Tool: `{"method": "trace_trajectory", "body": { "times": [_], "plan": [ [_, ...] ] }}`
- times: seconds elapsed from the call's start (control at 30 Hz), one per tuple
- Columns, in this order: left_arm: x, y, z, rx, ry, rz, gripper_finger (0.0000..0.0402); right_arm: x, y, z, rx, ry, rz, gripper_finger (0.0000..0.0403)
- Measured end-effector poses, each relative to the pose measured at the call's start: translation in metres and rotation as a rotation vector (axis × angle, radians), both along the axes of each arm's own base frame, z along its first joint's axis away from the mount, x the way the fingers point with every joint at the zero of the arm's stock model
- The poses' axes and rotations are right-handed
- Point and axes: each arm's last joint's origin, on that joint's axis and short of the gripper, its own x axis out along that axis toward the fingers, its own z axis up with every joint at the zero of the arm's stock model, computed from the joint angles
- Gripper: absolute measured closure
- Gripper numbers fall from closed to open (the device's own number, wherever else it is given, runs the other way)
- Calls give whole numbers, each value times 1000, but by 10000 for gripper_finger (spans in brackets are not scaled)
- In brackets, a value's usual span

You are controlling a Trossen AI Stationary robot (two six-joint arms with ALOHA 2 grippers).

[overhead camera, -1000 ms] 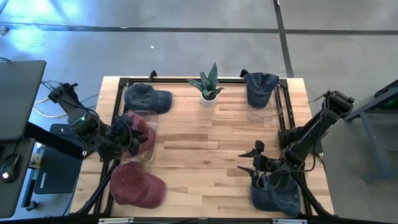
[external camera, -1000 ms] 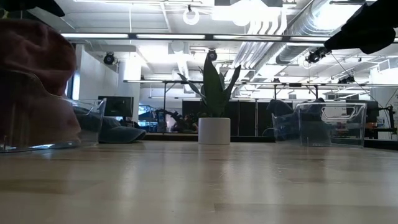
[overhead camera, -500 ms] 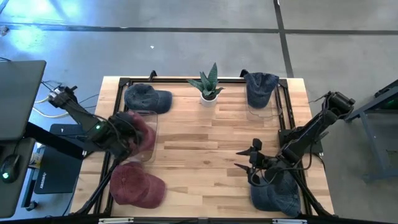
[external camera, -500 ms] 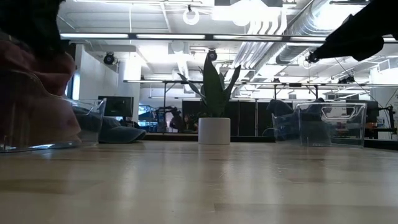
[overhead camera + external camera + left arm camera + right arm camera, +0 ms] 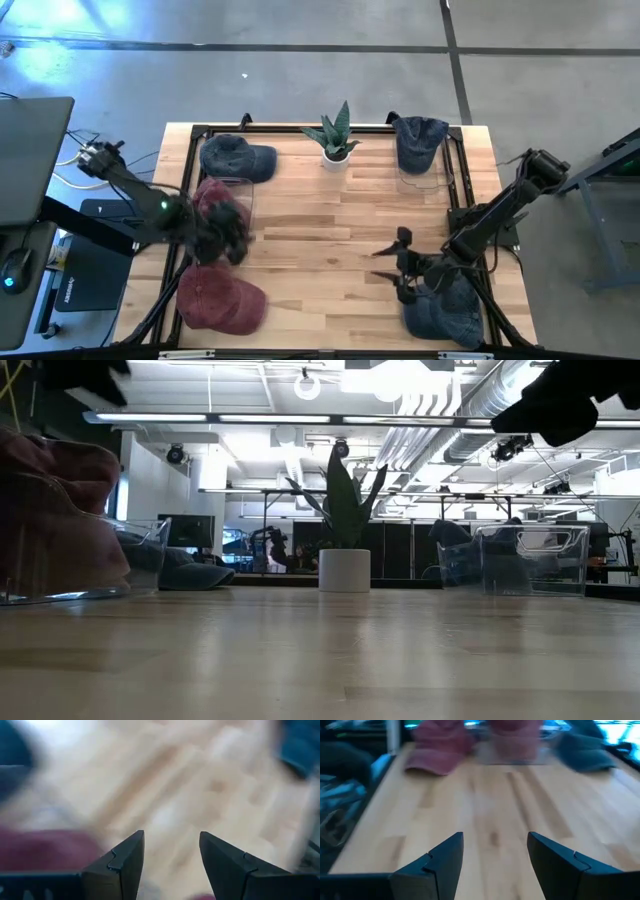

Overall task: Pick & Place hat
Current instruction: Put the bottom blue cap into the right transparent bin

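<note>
A dark red hat (image 5: pixel 213 200) lies crown up inside a clear bin (image 5: pixel 243 188) at the table's left side; the low view shows the red hat (image 5: pixel 55 510) filling the bin. A second red hat (image 5: pixel 220 300) rests on the table's near left corner. My left gripper (image 5: pixel 235 248) hangs open just right of the bin's near corner, and its wrist view shows my left gripper (image 5: pixel 171 837) with nothing between the fingers. My right gripper (image 5: pixel 387 266) stands open over bare wood beside a blue hat (image 5: pixel 445 310); its wrist view also shows my right gripper (image 5: pixel 495 840) empty.
A blue hat (image 5: pixel 237 157) lies at the far left. Another blue hat (image 5: pixel 420 140) sits in a clear bin (image 5: pixel 530 560) at the far right. A potted plant (image 5: pixel 336 135) stands at the far middle. The table's middle (image 5: pixel 320 230) is bare wood.
My left gripper has gone from above the bin with the red hat toward the table's right and near edge, rolling somewhat and sinking a little; the hat stays in the bin. My right gripper has drifted a little toward the table's left.
</note>
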Motion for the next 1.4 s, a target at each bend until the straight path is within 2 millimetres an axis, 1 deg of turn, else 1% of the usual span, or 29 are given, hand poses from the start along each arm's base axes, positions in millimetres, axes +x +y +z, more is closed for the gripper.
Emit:
{"method": "trace_trajectory", "body": {
  "times": [0.07,0.13,0.27,0.37,0.47,0.57,0.67,0.83,0.93,1.03,1.1,1.2,1.3,1.4],
  "plan": [
    [13,-20,-2,-26,-48,-102,215,4,6,-4,-9,1,73,187],
    [27,-39,-9,-26,-79,-174,215,9,12,-8,-24,-4,143,187],
    [53,-72,-34,65,-110,-237,215,21,21,-20,-59,-30,234,187],
    [74,-88,-59,163,-105,-251,215,28,20,-26,-66,-22,264,187],
    [99,-94,-84,246,-119,-235,215,33,15,-24,-61,-2,254,187],
    [127,-91,-109,272,-122,-223,215,33,11,-18,-60,-7,235,187],
    [154,-81,-126,236,-156,-228,215,33,8,-15,-46,-6,241,187],
    [184,-59,-145,104,-126,-392,215,32,7,-17,7,39,256,187],
    [192,-48,-150,59,-104,-409,215,29,5,-19,45,106,230,187],
    [197,-43,-159,69,-82,-409,215,25,4,-14,135,218,170,187],
    [197,-43,-160,94,-83,-427,215,20,4,-11,195,305,119,189],
    [199,-45,-156,130,-124,-447,215,10,4,-6,284,469,45,197],
    [198,-49,-155,153,-140,-471,215,1,3,3,411,649,-71,210],
    [199,-51,-154,179,-151,-493,215,-9,2,10,498,838,-180,227]
  ]
}}
